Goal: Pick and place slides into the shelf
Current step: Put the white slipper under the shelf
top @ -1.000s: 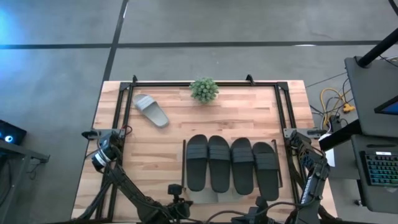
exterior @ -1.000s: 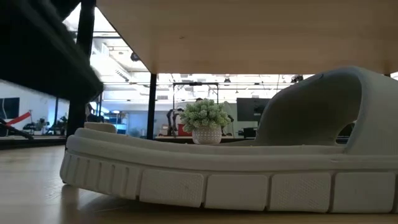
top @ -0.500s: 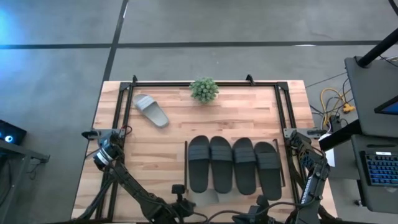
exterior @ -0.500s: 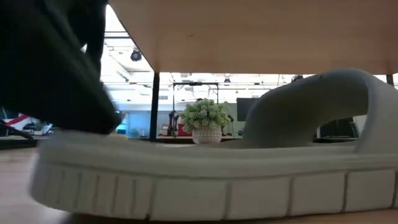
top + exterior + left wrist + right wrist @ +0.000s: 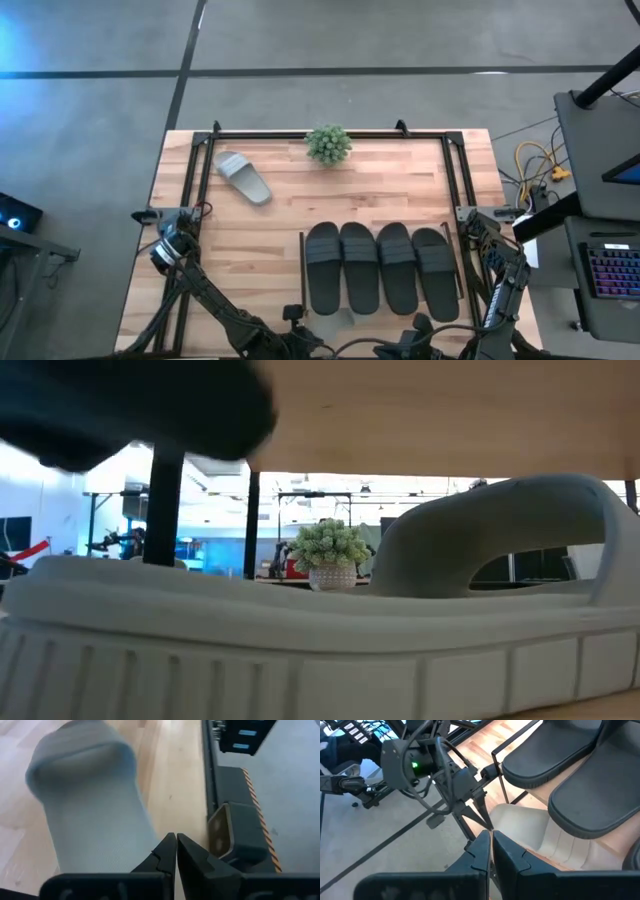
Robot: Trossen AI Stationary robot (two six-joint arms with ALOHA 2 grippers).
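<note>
Grey concrete floor surrounds a butcher-block table (image 5: pixel 270 230) ringed by a black tube frame (image 5: pixel 330 134). Both arms are largely visible along the table's sides and near edge in the high view, and the right gripper's dark fingers can be made out from above. The left gripper (image 5: pixel 176 851), seen from its own wrist, has its fingers pressed together with nothing between them, close beside the bare sole of a grey slide (image 5: pixel 90 795) on pale wood. The right gripper (image 5: pixel 491 845) is likewise closed and empty, poised over the same grey slide (image 5: pixel 535 837), whose ribbed rubber side pokes out from under the shelf's (image 5: pixel 303 275) light board. Four black slides (image 5: pixel 379 268), smooth and matte, lie side by side on that board between thin dark rails, filling its width. The low view is mostly blocked: the grey slide (image 5: pixel 330 650) fills it, grooved sole and arched strap up close, the shelf's underside above it, and a dark blur in one upper corner that I cannot identify. A second grey slide (image 5: pixel 243 178) lies alone, angled, near the far left corner, well apart from the shelf. A small green plant (image 5: pixel 328 144) in a white pot stands at the far edge. Bare wood lies open between them.
</note>
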